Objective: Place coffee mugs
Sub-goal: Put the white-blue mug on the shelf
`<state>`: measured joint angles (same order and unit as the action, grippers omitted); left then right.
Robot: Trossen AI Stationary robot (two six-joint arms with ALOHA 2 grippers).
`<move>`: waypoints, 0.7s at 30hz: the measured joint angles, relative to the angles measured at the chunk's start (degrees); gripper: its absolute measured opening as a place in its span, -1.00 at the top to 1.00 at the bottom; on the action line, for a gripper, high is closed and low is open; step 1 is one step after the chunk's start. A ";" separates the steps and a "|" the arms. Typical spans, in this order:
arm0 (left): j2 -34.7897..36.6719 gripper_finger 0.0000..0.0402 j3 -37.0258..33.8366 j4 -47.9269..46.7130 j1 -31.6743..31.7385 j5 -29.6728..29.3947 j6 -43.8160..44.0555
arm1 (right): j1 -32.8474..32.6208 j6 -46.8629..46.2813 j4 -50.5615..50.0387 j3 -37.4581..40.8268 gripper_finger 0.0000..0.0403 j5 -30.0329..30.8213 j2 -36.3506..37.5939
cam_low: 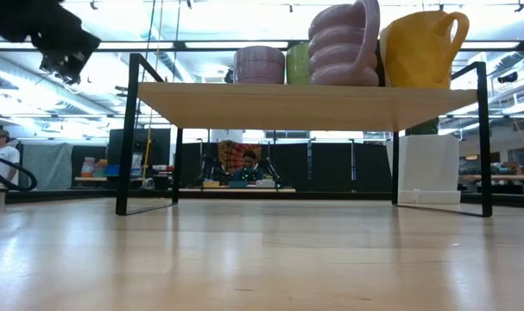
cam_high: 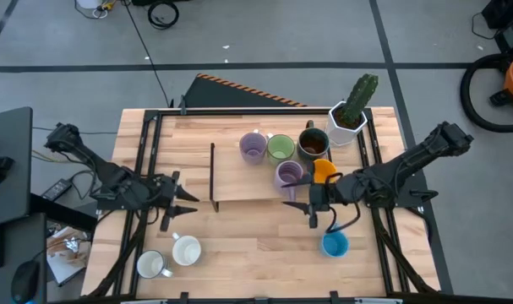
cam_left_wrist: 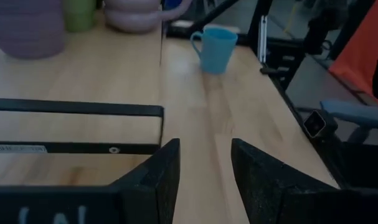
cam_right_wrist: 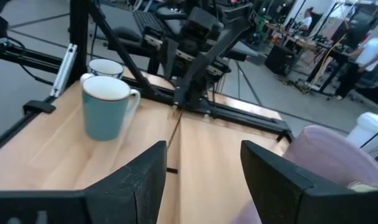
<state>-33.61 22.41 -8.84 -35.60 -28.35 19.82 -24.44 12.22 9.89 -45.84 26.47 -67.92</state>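
Observation:
Five mugs stand on a low wooden shelf [cam_high: 239, 181]: lilac [cam_high: 253, 146], green [cam_high: 281, 148], dark brown [cam_high: 313, 142], a ribbed lilac one [cam_high: 288, 175] and orange [cam_high: 324, 171]. A blue mug [cam_high: 334, 245] stands upright on the table near the right side. Two white mugs [cam_high: 186, 251] [cam_high: 150, 265] stand near the table's near left corner. My left gripper [cam_high: 187, 203] is open and hovers left of the shelf, facing right. My right gripper [cam_high: 305, 209] is open, just in front of the shelf's near edge by the orange mug, and faces left. Neither touches anything.
A white faceted pot with a green cactus [cam_high: 351, 118] stands at the shelf's far right corner. The shelf's black metal frame [cam_left_wrist: 76, 109] lies just ahead of my left gripper [cam_left_wrist: 204, 168]. Black rails run along both table sides. Bare wood lies between the grippers.

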 joint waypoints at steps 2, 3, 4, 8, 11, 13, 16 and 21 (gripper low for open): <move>-2.72 0.26 3.55 -3.93 -0.81 -0.58 2.61 | 0.55 1.49 0.62 0.00 -0.05 -0.56 0.00; -3.95 0.26 5.05 -6.41 -1.14 -0.72 4.12 | 0.69 1.90 0.72 0.00 -0.05 -0.67 0.00; -5.14 0.26 6.53 -9.19 -1.42 -0.57 5.91 | 0.90 2.28 0.70 0.00 -0.05 -0.84 0.00; -8.85 0.26 10.50 -17.96 -2.14 3.30 16.96 | 1.63 2.74 0.70 0.00 -0.05 -3.23 -0.09; -10.06 0.26 11.15 -20.42 -2.27 9.72 26.07 | 1.96 1.55 2.20 0.98 -0.05 -6.84 -1.06; -10.37 0.26 11.15 -20.91 -2.27 13.82 32.80 | 2.10 1.46 3.77 2.20 -0.05 -9.19 -2.32; -10.27 0.26 11.15 -20.50 -2.27 17.67 42.43 | 2.18 4.21 8.39 3.30 -0.04 -9.97 -4.10; -12.73 0.32 11.22 -15.13 -3.26 15.97 42.62 | 2.43 8.60 12.74 3.16 -0.04 -8.98 -4.63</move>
<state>-46.33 33.63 -23.97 -38.86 -12.38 62.44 -22.02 20.83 22.64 -42.68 17.49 -72.55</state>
